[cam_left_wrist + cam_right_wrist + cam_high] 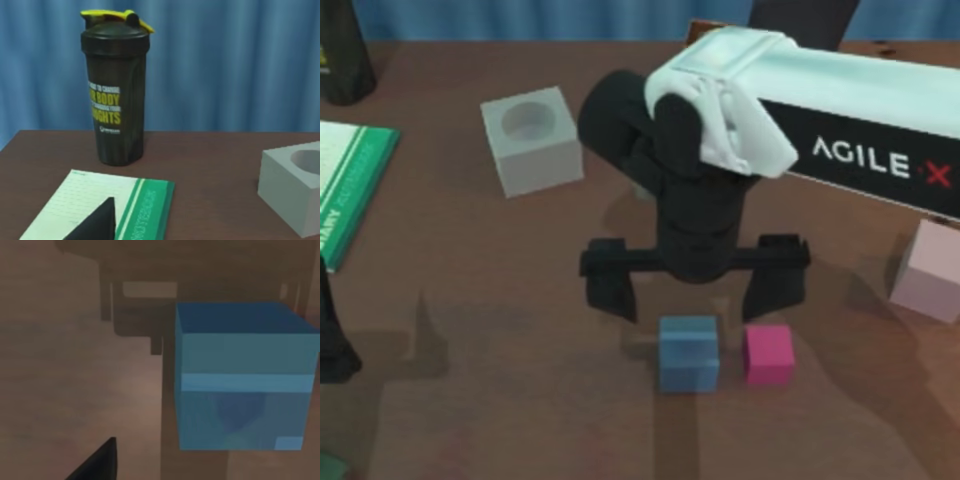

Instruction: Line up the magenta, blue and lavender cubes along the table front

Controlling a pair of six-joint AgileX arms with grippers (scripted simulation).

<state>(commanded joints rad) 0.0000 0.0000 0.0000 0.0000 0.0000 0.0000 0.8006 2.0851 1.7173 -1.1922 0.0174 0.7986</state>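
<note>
Fingers of the right arm spread wide, pointing down just behind the blue cube and magenta cube.

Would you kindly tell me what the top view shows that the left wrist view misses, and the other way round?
Only the top view shows the right claw, open just behind the blue cube, with the magenta cube beside it and the lavender cube near the table's right edge. Only the left wrist view shows the whole black shaker bottle with its yellow lid, and the blue curtain behind it. Both show the grey block with the round hollow, the green notebook and the brown table.
</note>
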